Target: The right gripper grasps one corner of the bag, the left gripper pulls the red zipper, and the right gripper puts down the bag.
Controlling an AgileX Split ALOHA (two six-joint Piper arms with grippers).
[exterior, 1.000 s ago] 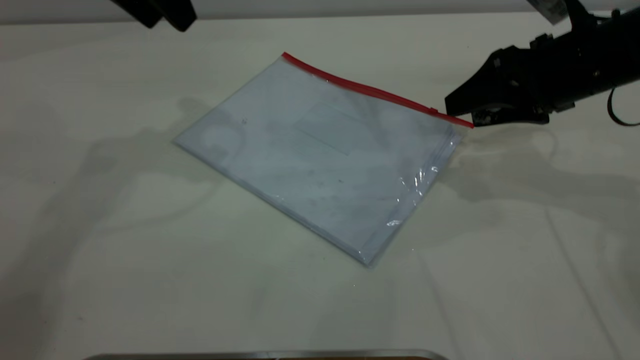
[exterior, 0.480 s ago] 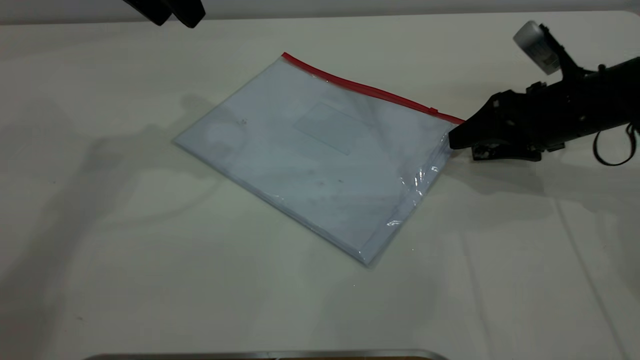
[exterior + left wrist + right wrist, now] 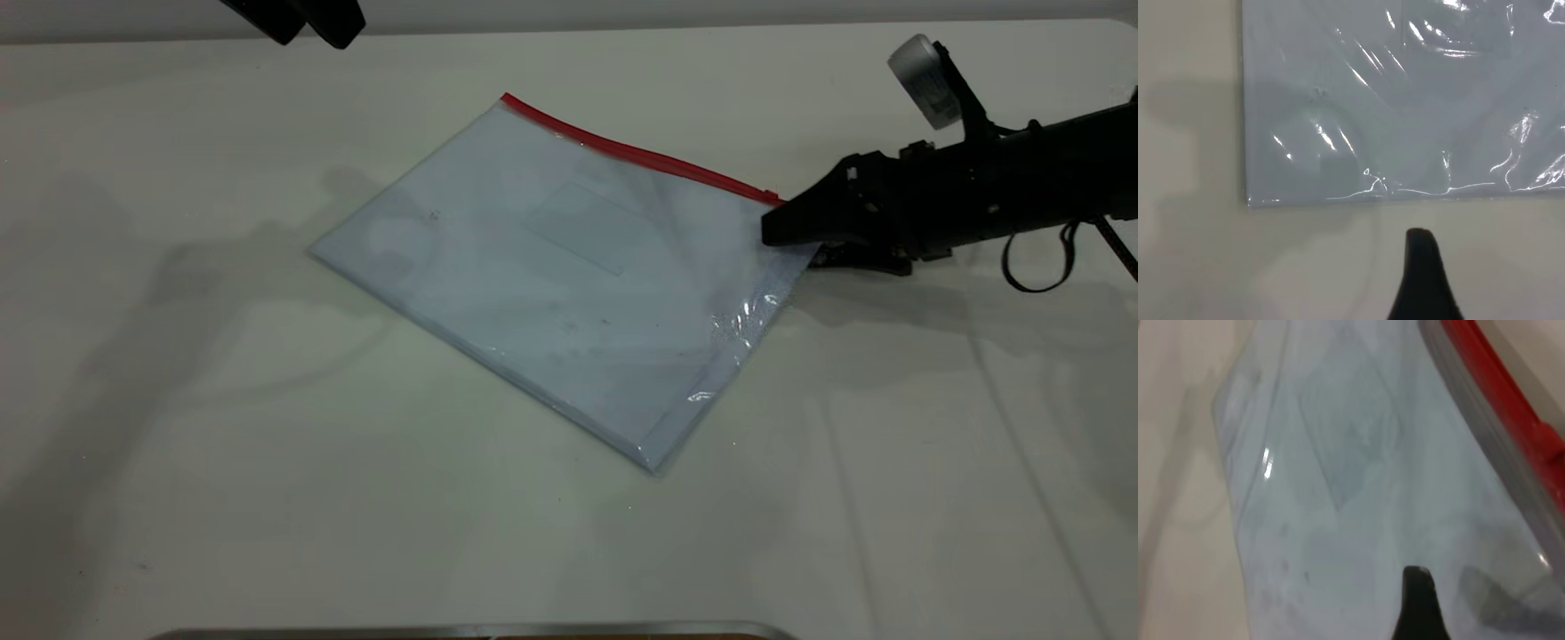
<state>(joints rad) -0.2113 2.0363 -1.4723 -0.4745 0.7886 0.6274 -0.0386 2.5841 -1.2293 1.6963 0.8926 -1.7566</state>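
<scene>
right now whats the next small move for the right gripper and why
Probably close on the corner. The right gripper has one jaw over the bag at the corner by the red zipper, the other seemingly beneath, and the bag lies flat on the table, not yet lifted. The left gripper waits high at the far edge.

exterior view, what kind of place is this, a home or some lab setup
Most likely a lab or robot test bench, not a home. A bare table under a white cloth holds only a clear zip document bag; the right gripper is at its red-zipper corner, and the left gripper hangs at the far edge.
</scene>
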